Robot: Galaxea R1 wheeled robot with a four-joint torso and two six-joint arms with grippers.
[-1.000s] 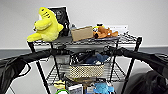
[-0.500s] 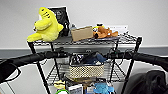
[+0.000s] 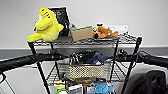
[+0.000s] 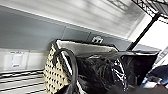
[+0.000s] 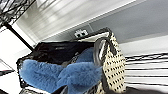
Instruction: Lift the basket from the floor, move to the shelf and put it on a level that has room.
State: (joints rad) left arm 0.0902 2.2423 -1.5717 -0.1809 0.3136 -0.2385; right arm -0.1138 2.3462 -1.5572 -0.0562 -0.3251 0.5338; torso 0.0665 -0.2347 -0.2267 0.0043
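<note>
Over the last second both my arms pull away from the pale beige woven wicker basket (image 3: pixel 86 70) at lower centre, resting on the black wire rack's (image 3: pixel 40 68) second tier, so placement looks nearly finished, and both grippers are fully open.

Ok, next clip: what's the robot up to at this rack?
Both arms pull away to either side from the woven basket, which sits at the second tier of the black wire shelf. The basket carries a blue plush and dark items. A yellow plush and a cardboard box sit on the top tier.
</note>
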